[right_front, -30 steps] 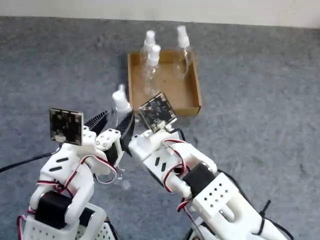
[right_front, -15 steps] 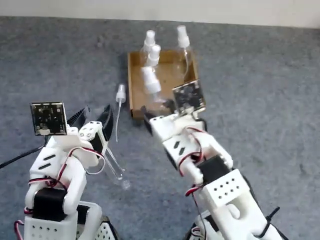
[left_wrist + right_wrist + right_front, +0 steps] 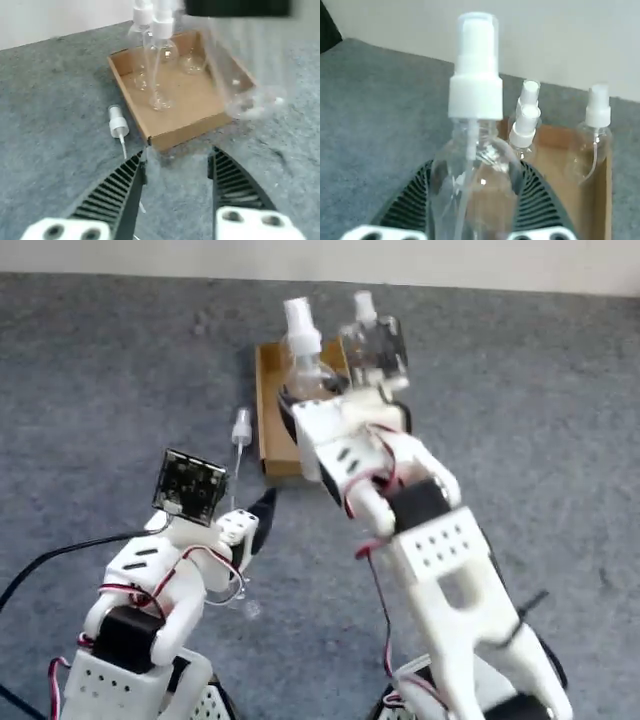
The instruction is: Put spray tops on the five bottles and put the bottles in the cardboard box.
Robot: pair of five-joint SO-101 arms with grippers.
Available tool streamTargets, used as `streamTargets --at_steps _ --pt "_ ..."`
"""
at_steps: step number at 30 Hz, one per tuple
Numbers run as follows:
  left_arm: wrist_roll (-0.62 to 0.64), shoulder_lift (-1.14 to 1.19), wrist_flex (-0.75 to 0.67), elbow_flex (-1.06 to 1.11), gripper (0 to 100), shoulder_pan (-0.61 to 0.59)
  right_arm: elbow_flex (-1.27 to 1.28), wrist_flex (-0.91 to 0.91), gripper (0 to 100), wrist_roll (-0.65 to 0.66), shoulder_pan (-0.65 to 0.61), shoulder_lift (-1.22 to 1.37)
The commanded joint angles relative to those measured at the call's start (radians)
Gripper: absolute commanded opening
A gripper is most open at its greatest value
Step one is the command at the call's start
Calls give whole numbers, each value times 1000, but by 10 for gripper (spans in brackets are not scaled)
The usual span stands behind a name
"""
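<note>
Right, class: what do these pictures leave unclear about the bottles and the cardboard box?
High view: the right arm covers most of the cardboard box; bottles inside cannot be counted.
Left wrist view: the boxed bottles have spray tops cut by the edge.
Right wrist view: the held bottle has its base cut off.

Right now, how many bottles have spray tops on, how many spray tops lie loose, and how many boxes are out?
Bottles with spray tops standing in the cardboard box: 3
Bottle with spray top held between the right fingers: 1
Loose spray top on the table beside the box: 1
Cardboard box: 1
Total: 6
</note>
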Motion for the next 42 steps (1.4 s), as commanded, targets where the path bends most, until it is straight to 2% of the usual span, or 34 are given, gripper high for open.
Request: streamTargets --at_steps 1,3,9,14,20,26,30,35,37,42 --pt "-9 -4 -28 -12 277 18 -185 64 4 -20 -74 74" --pt "-9 -1 -29 -12 323 16 -219 84 4 -21 -127 84" --pt "-9 7 -150 22 329 -93 -220 202 4 -18 -197 82" --pt "-15 7 -236 71 289 -139 -213 254 4 -15 -199 -18" --pt "-15 7 -247 81 285 -143 -99 291 4 51 -193 -203" --pt "-15 5 -242 82 284 -139 -45 282 4 54 -116 -228" --pt "-15 -4 -242 82 284 -139 -41 162 4 57 -22 -209" --pt "-15 -5 -241 82 284 -150 -79 120 4 103 108 -21" --pt "-14 -5 -241 84 283 -191 -127 104 4 104 148 61" --pt "-11 -4 -247 88 155 -292 -222 77 4 140 194 206"
